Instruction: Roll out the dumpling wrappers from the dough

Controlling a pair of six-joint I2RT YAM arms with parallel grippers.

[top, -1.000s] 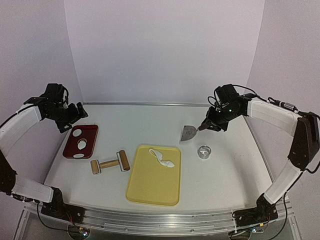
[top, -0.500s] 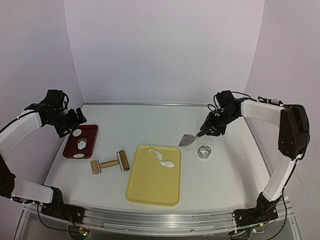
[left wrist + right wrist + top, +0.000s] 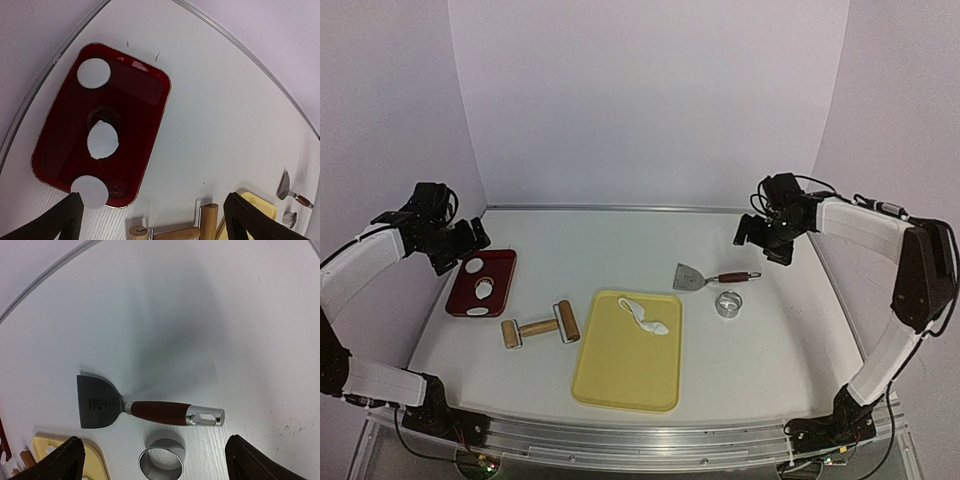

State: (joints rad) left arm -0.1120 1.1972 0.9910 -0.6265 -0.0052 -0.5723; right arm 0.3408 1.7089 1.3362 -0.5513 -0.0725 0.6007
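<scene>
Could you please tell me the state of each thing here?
Dumpling wrappers: three, flat in red tray.
Dough scrap: crumpled on yellow tray.
Rolling pin: lying unheld.
Scraper: flat on table, unheld.
Ring cutter: on table, unheld.
Left gripper: open, empty.
Right gripper: open, empty.

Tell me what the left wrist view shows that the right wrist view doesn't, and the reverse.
Left wrist only: the full red tray with three dumpling wrappers on it. Right wrist only: a close look at the scraper, with its stamped blade and slotted handle end. Both: that scraper, the ring cutter lying beside it, and a corner of the yellow tray.
</scene>
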